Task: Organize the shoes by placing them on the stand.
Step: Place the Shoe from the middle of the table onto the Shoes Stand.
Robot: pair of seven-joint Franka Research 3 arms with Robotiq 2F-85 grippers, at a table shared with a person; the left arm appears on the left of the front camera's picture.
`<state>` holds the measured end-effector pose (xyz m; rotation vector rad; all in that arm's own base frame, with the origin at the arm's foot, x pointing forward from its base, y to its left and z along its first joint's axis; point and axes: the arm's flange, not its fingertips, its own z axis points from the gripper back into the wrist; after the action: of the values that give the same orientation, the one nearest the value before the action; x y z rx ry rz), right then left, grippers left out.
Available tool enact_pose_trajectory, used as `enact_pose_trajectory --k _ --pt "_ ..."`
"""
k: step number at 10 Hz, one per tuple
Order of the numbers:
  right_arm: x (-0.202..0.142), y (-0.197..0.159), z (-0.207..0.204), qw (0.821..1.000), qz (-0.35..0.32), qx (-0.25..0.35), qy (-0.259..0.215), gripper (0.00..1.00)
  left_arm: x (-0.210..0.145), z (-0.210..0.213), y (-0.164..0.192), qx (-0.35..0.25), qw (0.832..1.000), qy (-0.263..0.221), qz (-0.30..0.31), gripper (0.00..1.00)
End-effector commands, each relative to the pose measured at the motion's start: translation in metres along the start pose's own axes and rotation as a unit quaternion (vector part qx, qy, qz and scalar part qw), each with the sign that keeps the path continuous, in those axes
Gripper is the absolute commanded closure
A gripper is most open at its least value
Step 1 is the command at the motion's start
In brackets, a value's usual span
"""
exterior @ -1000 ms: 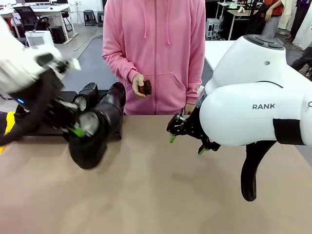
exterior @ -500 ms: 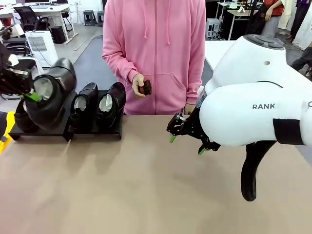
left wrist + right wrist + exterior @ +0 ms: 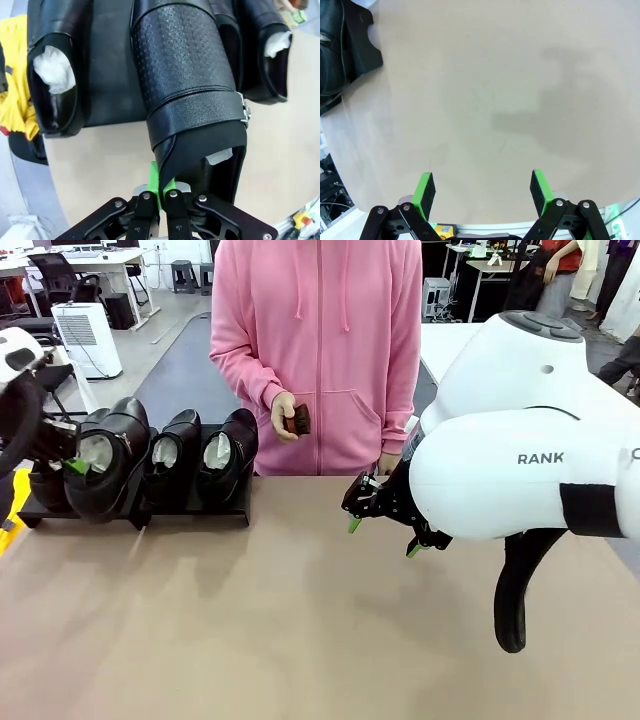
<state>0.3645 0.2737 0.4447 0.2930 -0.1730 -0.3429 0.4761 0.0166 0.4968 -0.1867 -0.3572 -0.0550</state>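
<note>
left gripper [image 3: 159,192] pinching heel rim of fourth shoe [image 3: 108,462] | swung off table since a second ago, now over stand [image 3: 190,508] slot | release remains | right gripper [image 3: 482,187] spread, idle

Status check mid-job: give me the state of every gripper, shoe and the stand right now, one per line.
Left gripper: shut on the heel edge of the held shoe.
Held shoe: gripped, over the stand's second slot; whether it rests there is unclear.
Far-left shoe: on the stand, paper inside.
Two right shoes: on the stand, side by side.
Stand: one slot being filled.
Right gripper: open, holding nothing, over the bare table.
</note>
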Motion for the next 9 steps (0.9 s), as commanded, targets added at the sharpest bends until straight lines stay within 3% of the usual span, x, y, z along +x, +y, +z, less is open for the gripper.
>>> enact_pose_trajectory --k 1,6,9 --pt "0.003 0.001 0.001 1.0 0.005 0.004 0.006 0.0 0.023 0.001 0.01 -0.007 1.0 -0.017 -0.008 1.0" --pt "0.003 0.001 0.001 1.0 0.005 0.004 0.006 0.0 0.063 -0.034 0.025 0.0 1.0 -0.017 0.002 1.0" --pt "0.003 0.001 0.001 1.0 0.005 0.004 0.006 0.0 0.07 -0.026 0.026 -0.034 0.999 -0.025 0.006 1.0"
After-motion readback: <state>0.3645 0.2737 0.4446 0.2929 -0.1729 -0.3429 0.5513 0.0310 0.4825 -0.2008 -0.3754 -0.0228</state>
